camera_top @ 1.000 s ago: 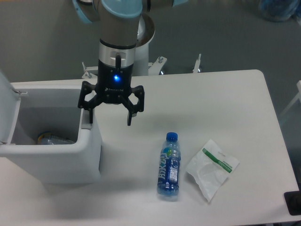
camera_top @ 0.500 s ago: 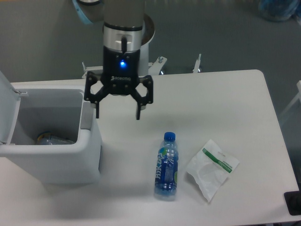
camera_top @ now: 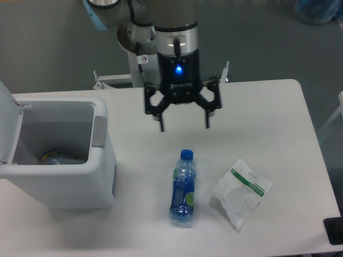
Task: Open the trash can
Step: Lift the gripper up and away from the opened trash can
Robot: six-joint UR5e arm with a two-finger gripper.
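Observation:
The white trash can (camera_top: 69, 184) stands at the table's left with its lid (camera_top: 8, 126) swung up on the far left side. Its inside is open to view and something lies at the bottom (camera_top: 56, 158). The grey push tab (camera_top: 98, 131) is on the right wall. My gripper (camera_top: 184, 126) hangs open and empty above the table, to the right of the can and apart from it, above the bottle's cap end.
A blue-capped plastic bottle (camera_top: 182, 188) lies on the table in front of the gripper. A white plastic bag with a green strip (camera_top: 240, 191) lies to its right. A dark object (camera_top: 334, 231) sits at the table's bottom right corner.
My gripper has moved to the right, away from the can's right wall, staying open. The bottle has rolled a little to the left.

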